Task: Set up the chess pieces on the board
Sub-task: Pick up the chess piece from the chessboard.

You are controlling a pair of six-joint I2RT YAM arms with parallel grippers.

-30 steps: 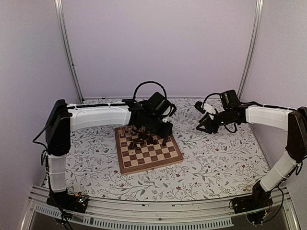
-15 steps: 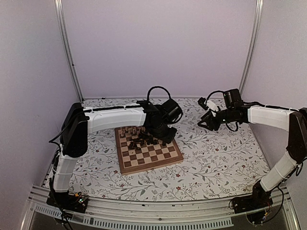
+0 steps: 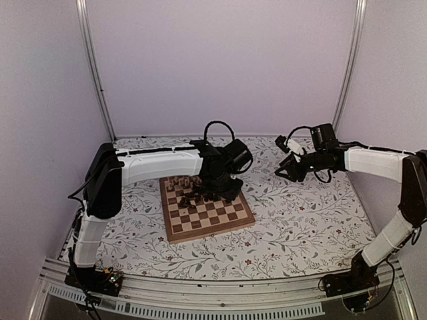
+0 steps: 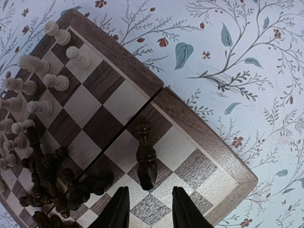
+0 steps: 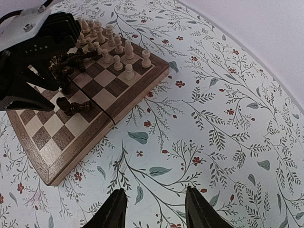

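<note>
Orientation: dark piece (image 4: 145,156) flat, long axis toward left tool (image 4: 150,191) | that and right tool (image 5: 154,192) half-open, empty

Board (image 4: 204,130) partly beyond left-wrist view.

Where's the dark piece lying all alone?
Left wrist view: the lone dark piece lies on the board by its seam, just ahead of the left gripper.

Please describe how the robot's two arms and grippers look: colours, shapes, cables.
The left arm and the right arm each have smooth white tubular links between chunky black joints. A thin black cable loops above the left wrist. The left gripper and the right gripper each end in two tapered glossy black fingers.
</note>
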